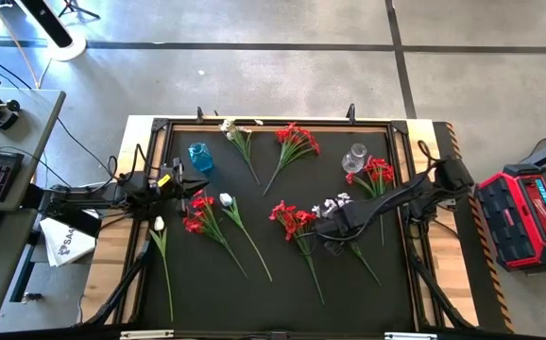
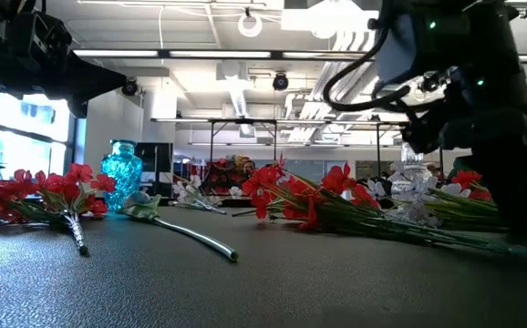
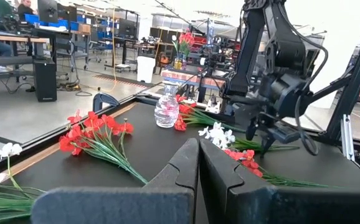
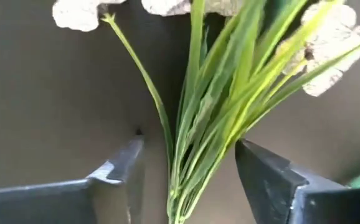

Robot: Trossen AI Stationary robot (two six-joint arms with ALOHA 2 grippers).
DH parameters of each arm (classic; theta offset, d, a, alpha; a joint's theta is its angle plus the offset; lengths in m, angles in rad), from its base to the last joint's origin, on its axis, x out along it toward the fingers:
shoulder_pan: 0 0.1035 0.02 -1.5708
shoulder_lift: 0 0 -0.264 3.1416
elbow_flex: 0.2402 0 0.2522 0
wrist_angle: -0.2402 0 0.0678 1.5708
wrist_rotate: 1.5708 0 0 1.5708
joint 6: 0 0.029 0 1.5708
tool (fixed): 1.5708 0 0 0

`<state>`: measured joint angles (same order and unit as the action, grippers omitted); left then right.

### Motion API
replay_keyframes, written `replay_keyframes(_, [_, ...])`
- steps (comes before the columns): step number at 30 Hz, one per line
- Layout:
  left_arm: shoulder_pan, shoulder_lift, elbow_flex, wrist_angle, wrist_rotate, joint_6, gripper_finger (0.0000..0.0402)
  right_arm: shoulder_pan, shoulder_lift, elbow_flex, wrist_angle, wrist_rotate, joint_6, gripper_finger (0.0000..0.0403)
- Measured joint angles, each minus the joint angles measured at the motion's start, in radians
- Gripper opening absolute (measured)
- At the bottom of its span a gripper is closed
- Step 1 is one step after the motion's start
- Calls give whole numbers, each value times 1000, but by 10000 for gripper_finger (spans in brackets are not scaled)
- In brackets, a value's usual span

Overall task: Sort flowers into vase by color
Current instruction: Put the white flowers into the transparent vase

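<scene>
Red and white flowers lie flat and scattered on the black mat. A blue vase stands at the far left and a clear vase at the far right. My right gripper points down, open, low over a white sprig. Its fingers stand on either side of the sprig's green leaves and stem, just below the pale blossoms, and I see no touch. My left gripper waits shut at the mat's left edge, pointing level across the table.
Beside the right gripper lie a red sprig on its left and another red sprig by the clear vase. More sprigs lie at the far edge and left half. The mat's near part has bare room.
</scene>
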<state>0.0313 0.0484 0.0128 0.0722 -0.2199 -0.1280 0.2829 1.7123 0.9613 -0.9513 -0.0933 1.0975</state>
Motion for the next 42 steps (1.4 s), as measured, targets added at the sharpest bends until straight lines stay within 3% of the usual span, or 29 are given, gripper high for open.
replay_keyframes(9, [0, 0, 0, 0, 0, 0, 1, -3, -25, -74, 98, -39, -33, 65])
replay_keyframes(14, [0, 0, 0, -1, 0, 0, 1, 55, -96, -103, 107, 48, 33, 6])
replay_keyframes(21, [0, 0, 0, 0, 0, 0, 1, 188, -303, -104, 66, 353, 211, 3])
replay_keyframes(25, [0, 0, 0, 0, 0, 0, 1, 274, -418, -104, 87, 668, 216, 4])
replay_keyframes(30, [0, 0, 0, 0, 0, 0, 1, 327, -482, -103, 237, 1125, -27, 1])
replay_keyframes(34, [0, 0, 0, 0, 0, 0, 1, 315, -485, -102, 342, 1376, -259, 1])
replay_keyframes(36, [0, 0, 0, 0, 0, 0, 1, 291, -486, -102, 332, 1425, -290, 0])
replay_keyframes(39, [0, 0, 0, 0, 0, 0, 1, 232, -502, -112, 315, 1406, -310, 0])
replay_keyframes(42, [0, 0, 0, 5, 0, 0, 1, 143, -530, -148, 426, 1248, -445, 0])
